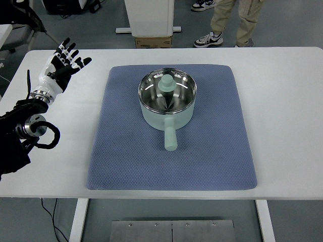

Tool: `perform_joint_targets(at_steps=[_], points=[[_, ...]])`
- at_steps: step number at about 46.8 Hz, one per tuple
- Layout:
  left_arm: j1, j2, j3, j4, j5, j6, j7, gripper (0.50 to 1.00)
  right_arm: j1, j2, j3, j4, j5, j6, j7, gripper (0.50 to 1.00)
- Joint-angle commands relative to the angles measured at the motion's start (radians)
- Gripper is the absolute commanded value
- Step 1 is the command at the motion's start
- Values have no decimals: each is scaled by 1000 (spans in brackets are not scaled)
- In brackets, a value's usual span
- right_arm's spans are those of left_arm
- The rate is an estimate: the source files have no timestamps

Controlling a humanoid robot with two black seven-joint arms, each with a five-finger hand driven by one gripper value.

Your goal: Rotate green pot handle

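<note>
The pot (167, 103) stands mid-mat (121, 151), its handle (170, 137) pointing to the near edge. The left hand (62, 64), fingers spread and empty, hovers well apart at far left, probably farther back.

Green pot (167, 101) upright mid-mat, handle (170, 137) pointing toward near edge.

A pale green pot (167, 107) sits on a blue mat (171, 128), its handle (170, 137) pointing toward me. My left hand (61, 64) hovers with fingers spread, well left of it.
</note>
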Motion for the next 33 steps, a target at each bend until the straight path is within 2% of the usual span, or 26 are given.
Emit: perform_joint_targets(at_steps=[1,19,33], points=[[0,0,0,0,0,-1,0,1000,0,0,0,0,0,0,0,1000],[5,5,0,0,2,-3,0,1000,0,0,0,0,0,0,0,1000],[0,40,0,-12,9,-8,0,1000,0,0,0,0,0,0,0,1000]])
